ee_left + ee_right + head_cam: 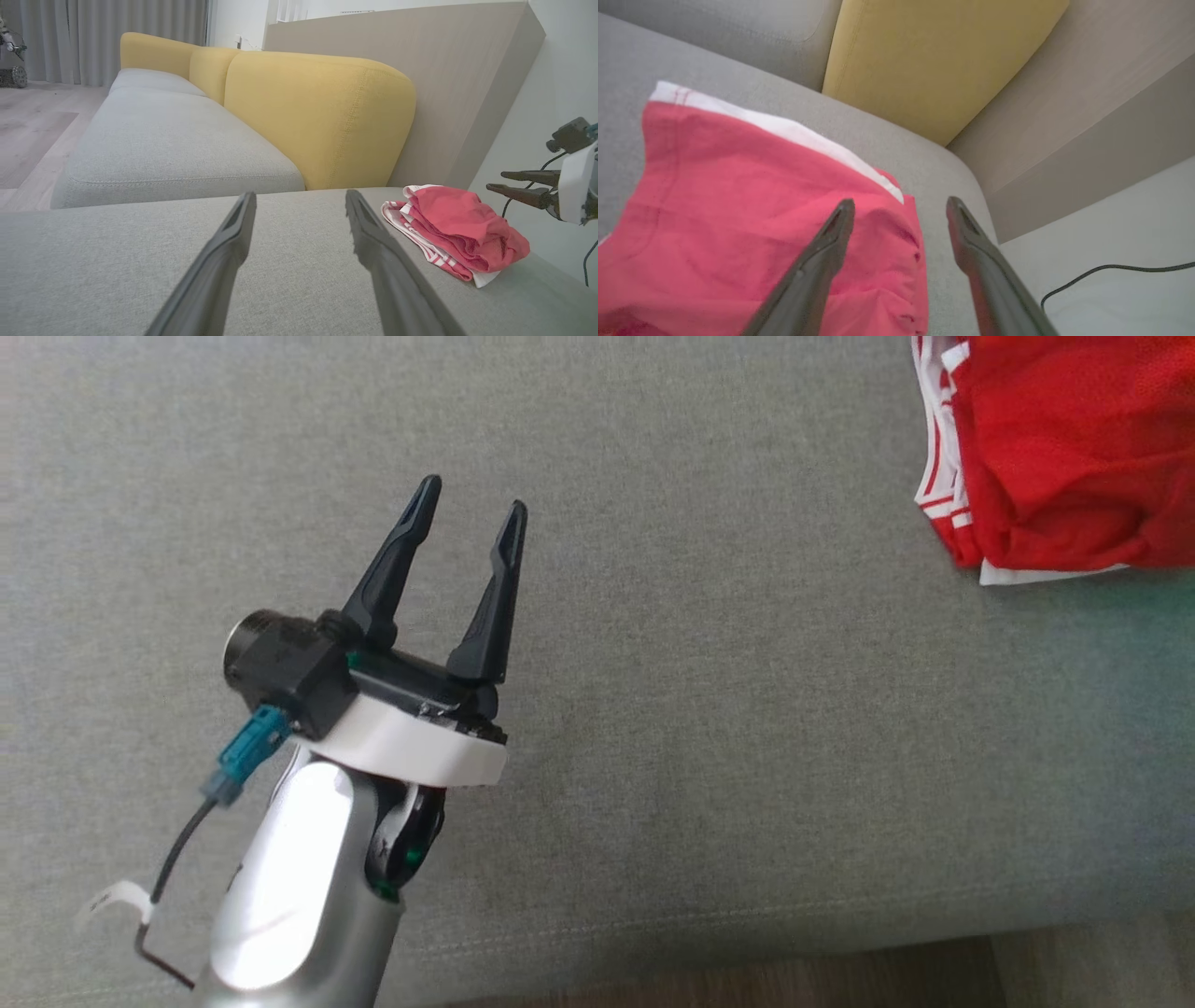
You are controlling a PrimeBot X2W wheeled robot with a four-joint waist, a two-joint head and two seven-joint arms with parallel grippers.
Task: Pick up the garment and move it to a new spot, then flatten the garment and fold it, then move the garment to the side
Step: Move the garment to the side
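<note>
Soft even daylight, faint shadows, mild blur, wide-angle distortion

I see one red garment (pixel 1074 448). There are two tools, a left tool (pixel 472 497) and a right tool (pixel 900 205). Three yellow cushions (pixel 322 116) stand in a row.

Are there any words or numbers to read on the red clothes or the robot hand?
None can be read.
The red garment shows no letters.
The left gripper carries no label.
The white tag by its cable is too blurred to read.
</note>
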